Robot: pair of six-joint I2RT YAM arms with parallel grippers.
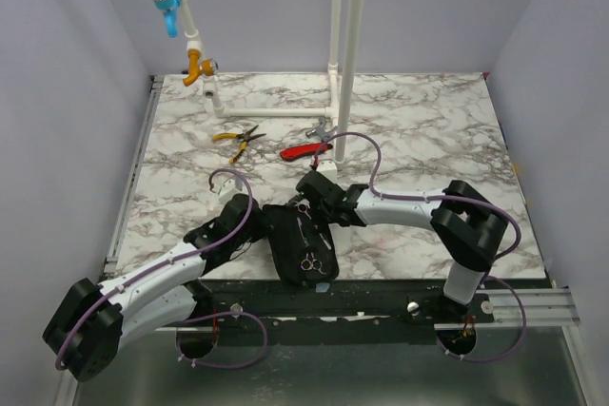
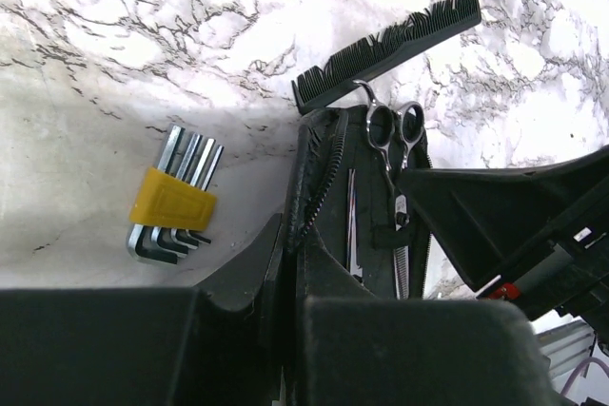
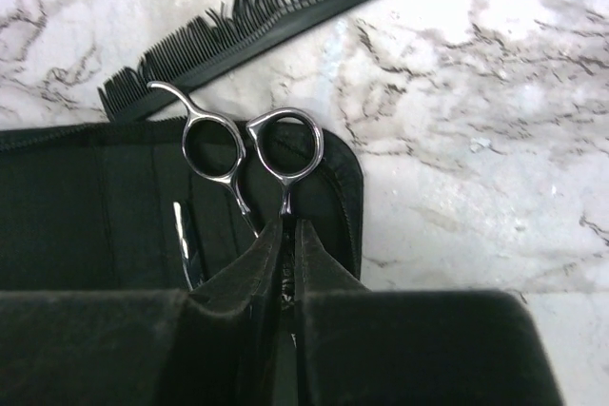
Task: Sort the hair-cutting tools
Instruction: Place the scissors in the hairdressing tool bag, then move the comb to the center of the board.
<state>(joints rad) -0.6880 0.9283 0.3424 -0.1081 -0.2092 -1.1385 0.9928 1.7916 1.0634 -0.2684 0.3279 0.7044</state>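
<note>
An open black case point(image 1: 297, 242) lies near the table's front edge. Silver scissors point(image 3: 238, 145) sit inside it under a strap, ring handles at the case's rim. Their shank runs between the tips of my right gripper point(image 3: 288, 230), which is shut on them. A long black comb point(image 3: 285, 7) lies on the marble just beyond the case, also seen in the left wrist view as the comb point(image 2: 390, 45). A thin silver tool point(image 2: 352, 225) lies in the case beside the scissors point(image 2: 390, 130). My left gripper point(image 2: 290, 235) is shut on the case's zipper edge.
A set of hex keys in a yellow holder point(image 2: 171, 202) lies on the marble left of the case. Yellow-handled pliers point(image 1: 238, 138) and a red-handled tool point(image 1: 306, 150) lie farther back. White pipes point(image 1: 341, 45) stand at the rear.
</note>
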